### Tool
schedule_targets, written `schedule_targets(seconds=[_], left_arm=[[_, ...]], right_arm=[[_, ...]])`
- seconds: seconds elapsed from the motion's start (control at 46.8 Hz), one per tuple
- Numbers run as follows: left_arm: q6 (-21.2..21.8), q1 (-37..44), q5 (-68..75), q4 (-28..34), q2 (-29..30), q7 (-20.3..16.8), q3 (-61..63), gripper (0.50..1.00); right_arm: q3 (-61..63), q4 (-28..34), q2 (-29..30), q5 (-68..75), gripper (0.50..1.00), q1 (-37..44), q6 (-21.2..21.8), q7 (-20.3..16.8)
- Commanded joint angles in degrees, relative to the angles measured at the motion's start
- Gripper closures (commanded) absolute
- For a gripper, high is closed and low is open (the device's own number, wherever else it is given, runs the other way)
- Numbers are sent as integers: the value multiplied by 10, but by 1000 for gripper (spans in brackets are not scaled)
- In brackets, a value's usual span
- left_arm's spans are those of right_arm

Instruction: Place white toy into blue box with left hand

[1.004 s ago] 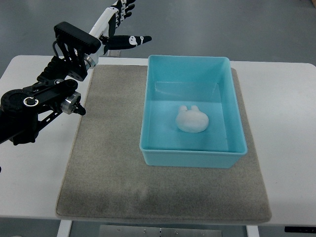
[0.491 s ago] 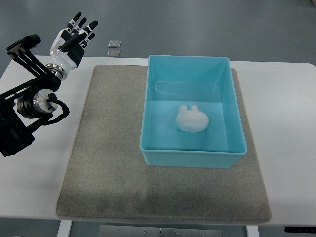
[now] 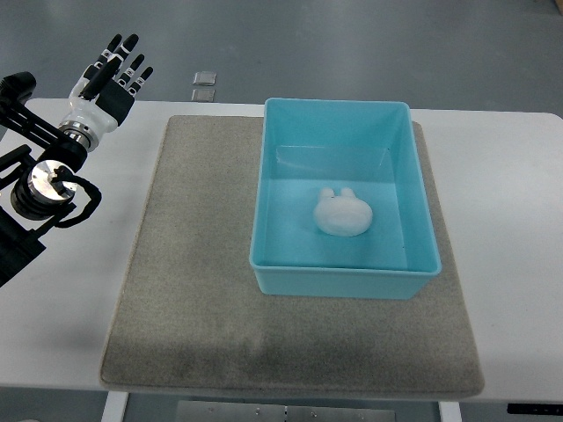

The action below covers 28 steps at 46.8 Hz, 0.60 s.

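The white toy (image 3: 340,214), a small rabbit-shaped lump, lies on the floor of the blue box (image 3: 267,176), a little right of its middle. The box stands on the right half of a grey mat (image 3: 193,281). My left hand (image 3: 110,72) is far off at the table's back left corner, raised, its fingers (image 3: 128,44) spread and holding nothing. Its black arm (image 3: 40,176) runs down the left edge of the picture. No right arm shows.
The mat covers most of a white table (image 3: 510,220). Two small grey squares (image 3: 203,83) lie on the floor beyond the table's far edge.
My left arm has swung back leftward, away from the box's far left corner to the table's left edge. The toy has stayed put in the box.
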Motion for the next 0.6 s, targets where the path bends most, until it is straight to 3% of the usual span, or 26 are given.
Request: schedule_targets(seconds=[0.0, 0.577], left_arm=[[-10, 4, -1, -2, 7, 0, -1, 506], [-54, 38, -20, -48, 3, 0, -24, 506]], right_arm=[[0, 0, 0, 0, 564, 0, 0, 0], [0, 0, 0, 0, 564, 0, 0, 0]])
